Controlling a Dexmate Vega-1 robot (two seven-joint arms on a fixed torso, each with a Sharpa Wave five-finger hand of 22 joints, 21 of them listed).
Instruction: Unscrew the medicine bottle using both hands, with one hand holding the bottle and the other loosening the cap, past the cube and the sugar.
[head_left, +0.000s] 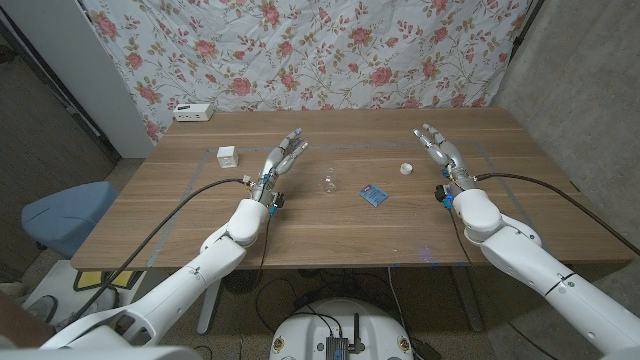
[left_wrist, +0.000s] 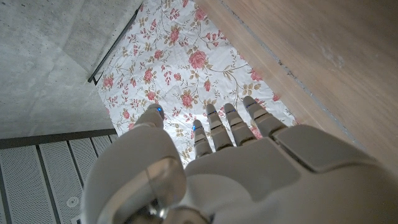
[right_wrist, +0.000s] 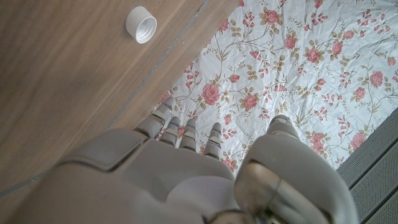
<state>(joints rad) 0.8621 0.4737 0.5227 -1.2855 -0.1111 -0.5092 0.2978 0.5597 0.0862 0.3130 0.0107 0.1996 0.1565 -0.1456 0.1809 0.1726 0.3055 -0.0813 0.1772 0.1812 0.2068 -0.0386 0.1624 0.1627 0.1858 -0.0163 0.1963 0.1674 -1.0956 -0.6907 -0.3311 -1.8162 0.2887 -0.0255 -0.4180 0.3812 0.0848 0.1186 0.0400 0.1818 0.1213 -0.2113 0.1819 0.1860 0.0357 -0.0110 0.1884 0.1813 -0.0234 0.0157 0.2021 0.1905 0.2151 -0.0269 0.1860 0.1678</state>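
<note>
Left hand (head_left: 283, 157): empty, fingers spread, raised over the table (head_left: 200, 225) left of the bottle.
Right hand (head_left: 440, 153): empty, fingers apart — near the cap.
Medicine bottle (head_left: 328, 182): clear, upright, capless, mid-table.
Cap (head_left: 406, 169): white, off — lying apart from the bottle.
Sugar packet (head_left: 373, 194): blue, between the two.
Cube (head_left: 228, 156): white, far left.

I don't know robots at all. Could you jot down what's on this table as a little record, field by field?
Table: wooden table
Left hand: left hand raised, fingers spread, holding nothing
Right hand: right hand raised, fingers spread, holding nothing
Bottle: small clear medicine bottle between the hands, uncapped
Cap: white round cap lying apart on the table, near the right hand
Sugar: blue sugar packet beside the bottle
Cube: white cube left of the left hand
Backdrop: floral cloth behind the table
</note>
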